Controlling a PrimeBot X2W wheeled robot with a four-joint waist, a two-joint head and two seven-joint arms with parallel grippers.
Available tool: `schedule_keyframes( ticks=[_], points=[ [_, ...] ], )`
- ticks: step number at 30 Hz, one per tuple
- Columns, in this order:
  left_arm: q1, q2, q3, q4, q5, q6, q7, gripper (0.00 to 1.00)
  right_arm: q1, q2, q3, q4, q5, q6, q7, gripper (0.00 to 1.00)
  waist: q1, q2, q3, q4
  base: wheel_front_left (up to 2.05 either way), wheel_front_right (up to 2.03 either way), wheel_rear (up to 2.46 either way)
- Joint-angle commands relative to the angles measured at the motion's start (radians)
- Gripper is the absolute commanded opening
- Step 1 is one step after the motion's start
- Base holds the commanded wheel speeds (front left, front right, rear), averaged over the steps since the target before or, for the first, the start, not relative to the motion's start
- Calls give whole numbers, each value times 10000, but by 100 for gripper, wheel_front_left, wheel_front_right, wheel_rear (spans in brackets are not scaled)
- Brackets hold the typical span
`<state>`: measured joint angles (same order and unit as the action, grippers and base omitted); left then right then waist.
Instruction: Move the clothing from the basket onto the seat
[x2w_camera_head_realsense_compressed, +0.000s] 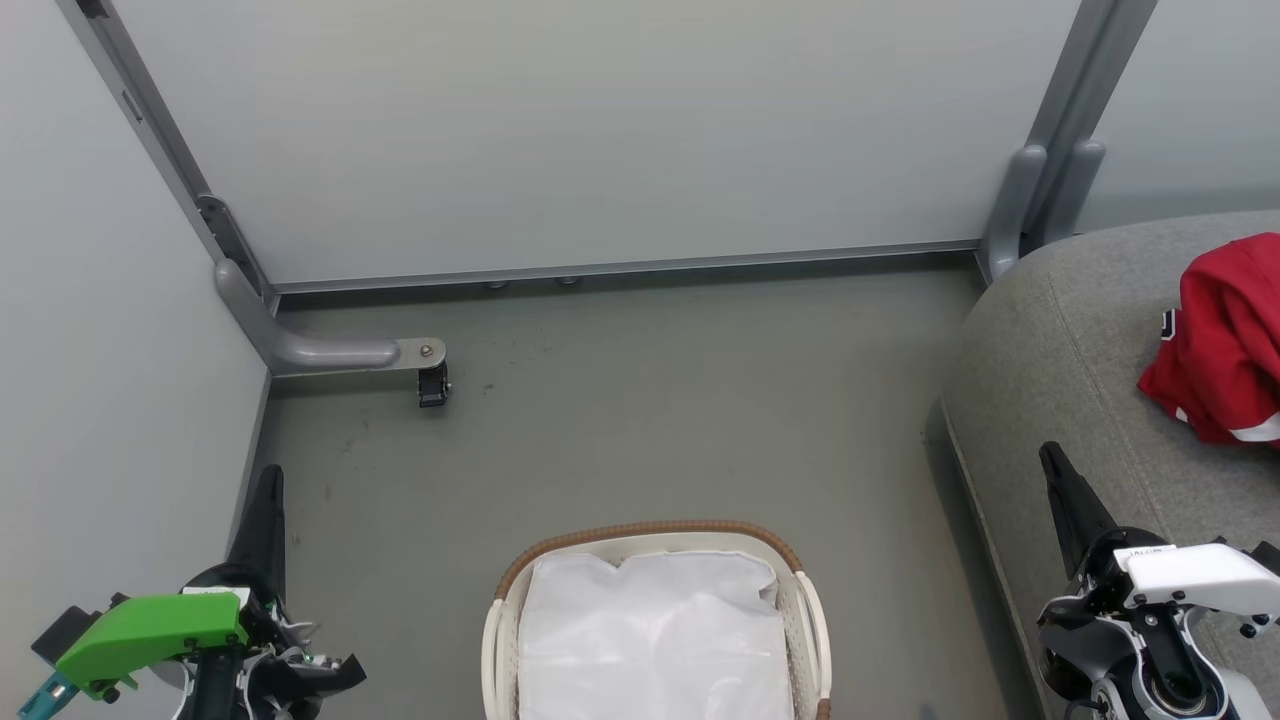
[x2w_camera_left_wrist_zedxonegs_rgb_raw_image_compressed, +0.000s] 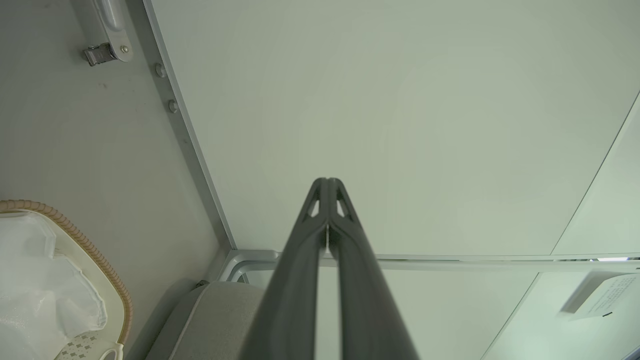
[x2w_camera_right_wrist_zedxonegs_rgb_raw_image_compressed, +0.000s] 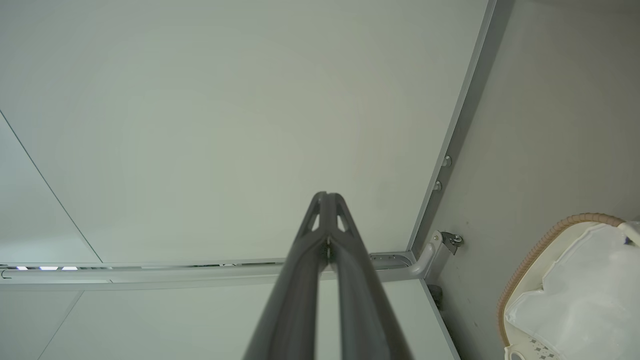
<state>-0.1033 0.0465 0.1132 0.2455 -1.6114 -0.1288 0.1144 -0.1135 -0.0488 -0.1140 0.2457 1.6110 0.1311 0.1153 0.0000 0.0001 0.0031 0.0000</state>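
Two sets of jaws sit nearest, at the bottom corners of the head view, and both are pressed fully closed with nothing between them. The left jaws, beyond a green wrist cover (x2w_camera_head_realsense_compressed: 150, 630), point their dark fingers (x2w_camera_head_realsense_compressed: 265, 530) up along the pale side wall. In the left wrist view those fingers (x2w_camera_left_wrist_zedxonegs_rgb_raw_image_compressed: 300, 280) meet tip to tip against a blank panel. The right jaws, beyond a white wrist cover (x2w_camera_head_realsense_compressed: 1190, 575), show their fingers (x2w_camera_head_realsense_compressed: 1075, 510) in front of the near edge of the seat (x2w_camera_head_realsense_compressed: 1060, 340). The right wrist view has these fingers (x2w_camera_right_wrist_zedxonegs_rgb_raw_image_compressed: 300, 290) likewise closed on air.

Between the arms, at the bottom centre, the basket (x2w_camera_head_realsense_compressed: 640, 530) stands on the grey floor (x2w_camera_head_realsense_compressed: 650, 420). Its brown woven-look rim curves round a crumpled white liner (x2w_camera_head_realsense_compressed: 650, 630) that covers the inside. The basket (x2w_camera_left_wrist_zedxonegs_rgb_raw_image_compressed: 75, 235) also shows at the lower left of the left wrist view, beside a corner of the seat (x2w_camera_left_wrist_zedxonegs_rgb_raw_image_compressed: 215, 320). In the right wrist view the basket (x2w_camera_right_wrist_zedxonegs_rgb_raw_image_compressed: 550, 235) is at the lower right.

Farther off on the right, the grey seat rises with a rounded corner and a stitched seam. The clothing (x2w_camera_head_realsense_compressed: 1225, 340) lies on top of it as a crumpled red heap with a white trim band low down, cut off by the picture's edge and well apart from the basket. I cannot tell how many pieces are in the heap.

Farthest back, a small black caster (x2w_camera_head_realsense_compressed: 433, 385) hangs under a grey metal foot at the left, below the pale partition panel (x2w_camera_head_realsense_compressed: 600, 130).
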Motion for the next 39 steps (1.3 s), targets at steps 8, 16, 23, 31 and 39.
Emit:
schedule_keyframes(
  ticks=[8, 16, 23, 31, 39],
  points=[
    [-106, 70, 20, -19, -30, -37, 31, 0, 109, -24, -19, -42, 36, -7, 14, 0, 0, -1, 0, 0, 0, 0, 0],
    [-106, 70, 20, -20, -30, -37, 30, 0, 109, -24, -21, -42, 37, -7, 13, 0, 0, -1, 0, 0, 0, 0, 0],
    [-106, 70, 20, -20, -31, -37, 30, 0, 109, -24, -20, -42, 37, -7, 13, 0, 0, -1, 0, 0, 0, 0, 0],
    [-106, 70, 19, -19, -31, -38, 30, 0, 109, -24, -20, -42, 37, -7, 13, 0, 0, -1, 0, 0, 0, 0, 0],
    [-106, 70, 19, -19, -31, -38, 30, 0, 109, -24, -19, -42, 38, -7, 12, 0, 0, -1, 0, 0, 0, 0, 0]
  ],
)
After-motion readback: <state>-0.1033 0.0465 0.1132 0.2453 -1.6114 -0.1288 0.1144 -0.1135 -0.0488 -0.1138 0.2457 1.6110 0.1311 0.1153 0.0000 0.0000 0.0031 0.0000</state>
